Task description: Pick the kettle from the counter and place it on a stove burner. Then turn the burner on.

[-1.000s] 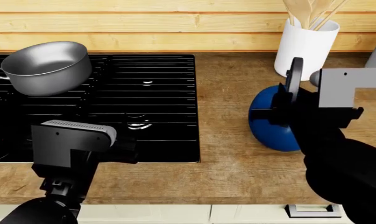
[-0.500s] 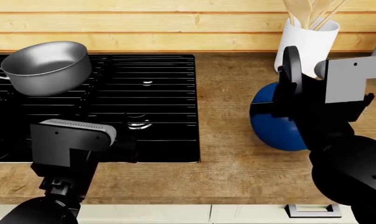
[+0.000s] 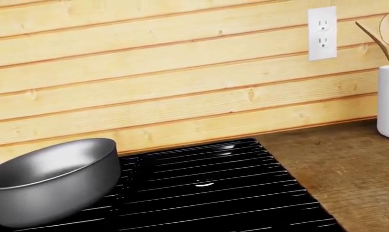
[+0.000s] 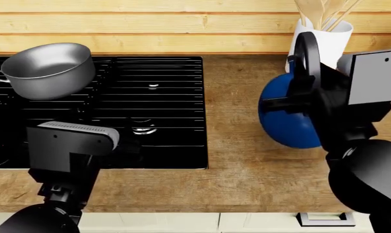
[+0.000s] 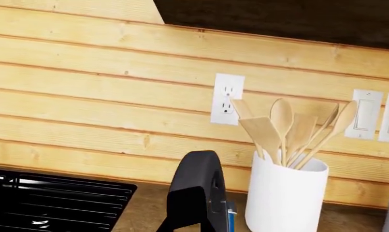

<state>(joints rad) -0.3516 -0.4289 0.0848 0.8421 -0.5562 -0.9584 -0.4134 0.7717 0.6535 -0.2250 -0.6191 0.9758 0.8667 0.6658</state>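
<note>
Pickup step in hand: right gripper (image 4: 299,103) pinches the kettle (image 4: 282,121) by its arched handle above the counter (image 4: 247,145), at three o'clock from the stove. Next move, I judge, calls for carrying it toward nine o'clock onto a free stove burner (image 4: 143,130). Left gripper's fingers are hidden; cannot tell.

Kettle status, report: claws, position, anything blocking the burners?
Right claw at the kettle's handle, grip unconfirmed. Left claw hidden. Kettle over counter, not on stove. Steel pot occupies rear-left burner; front burner free.

The kettle's black arched handle (image 5: 195,191) rises at bottom centre. Just right stands a white jar (image 5: 286,199) of wooden utensils (image 5: 291,129). Black stove grates (image 5: 52,203) fill the lower left. A white outlet (image 5: 227,99) sits on the plank wall (image 5: 104,96).
</note>
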